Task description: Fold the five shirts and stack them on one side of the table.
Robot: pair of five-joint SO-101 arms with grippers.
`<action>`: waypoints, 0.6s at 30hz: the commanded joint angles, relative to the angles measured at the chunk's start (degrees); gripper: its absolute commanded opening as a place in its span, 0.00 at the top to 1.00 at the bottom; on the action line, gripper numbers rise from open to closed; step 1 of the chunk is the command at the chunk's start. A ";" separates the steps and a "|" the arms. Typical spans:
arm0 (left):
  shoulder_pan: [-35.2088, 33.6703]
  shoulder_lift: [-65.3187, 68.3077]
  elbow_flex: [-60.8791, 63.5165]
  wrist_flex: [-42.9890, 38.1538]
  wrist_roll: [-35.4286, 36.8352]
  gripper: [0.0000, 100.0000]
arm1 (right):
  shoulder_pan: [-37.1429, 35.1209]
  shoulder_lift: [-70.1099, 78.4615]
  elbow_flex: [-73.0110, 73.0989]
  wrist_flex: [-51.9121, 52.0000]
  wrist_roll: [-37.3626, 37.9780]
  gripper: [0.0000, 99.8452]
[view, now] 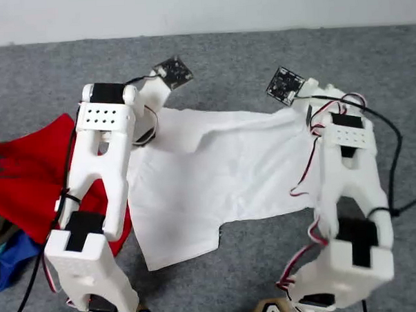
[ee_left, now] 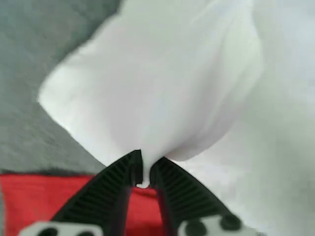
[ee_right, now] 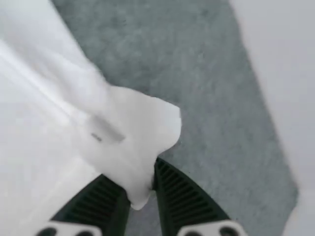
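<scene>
White shirt (view: pixel 216 176): lies spread and rumpled in the middle of the desk (view: pixel 259 64), between the two arms; its far edge runs from one arm's wrist to the other's; its near part reaches toward the arms' bases.
Left jaws: closed on a pinched fold of the white shirt (ee_left: pixel 162 83); the cloth rises in a peak out of the narrow gap between the ribbed pads (ee_left: pixel 174 189).
Right jaws: gripping a bunched corner of the white shirt (ee_right: pixel 59 123); a tail of the fabric hangs down between the two fingers (ee_right: pixel 179 196), with grey desk (ee_right: pixel 197 73) just beyond.
Left arm (view: pixel 98 174): stretches from its base at the near edge over the shirt's left side; its wrist is bent down at the far left corner of the cloth.
Right arm (view: pixel 351 191): stands along the shirt's right side; its wrist is at the far right corner.
Red shirt (view: pixel 29 177): heaped at the desk's left side, partly beneath the left arm, touching the white shirt's left edge; red fabric (ee_left: pixel 39 196) shows just behind the left jaws.
Blue garment (view: pixel 9 265): crumpled at the near left edge, against the red shirt.
Wall (view: pixel 188 12): pale strip past the desk's far edge.
</scene>
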State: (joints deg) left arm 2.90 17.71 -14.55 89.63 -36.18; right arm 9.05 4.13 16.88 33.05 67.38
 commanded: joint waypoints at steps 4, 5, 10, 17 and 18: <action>0.18 -4.75 -0.40 10.99 -3.16 0.98 | 0.84 -11.82 0.09 18.68 0.18 0.99; 0.09 -5.36 1.10 10.99 -3.34 0.98 | 0.92 -12.35 0.09 21.23 0.18 0.99; 3.96 -9.76 12.44 10.99 -3.52 0.98 | 2.59 -12.88 0.09 28.70 0.26 0.99; 8.44 -14.15 25.89 10.99 -3.52 0.98 | 5.32 -12.79 0.18 37.85 0.53 0.99; 8.53 -14.51 26.86 10.99 -3.52 0.98 | 5.58 -12.79 0.18 38.81 1.14 0.99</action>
State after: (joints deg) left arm 10.64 6.90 10.15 98.77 -38.99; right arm 13.27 -5.45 17.58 69.10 67.38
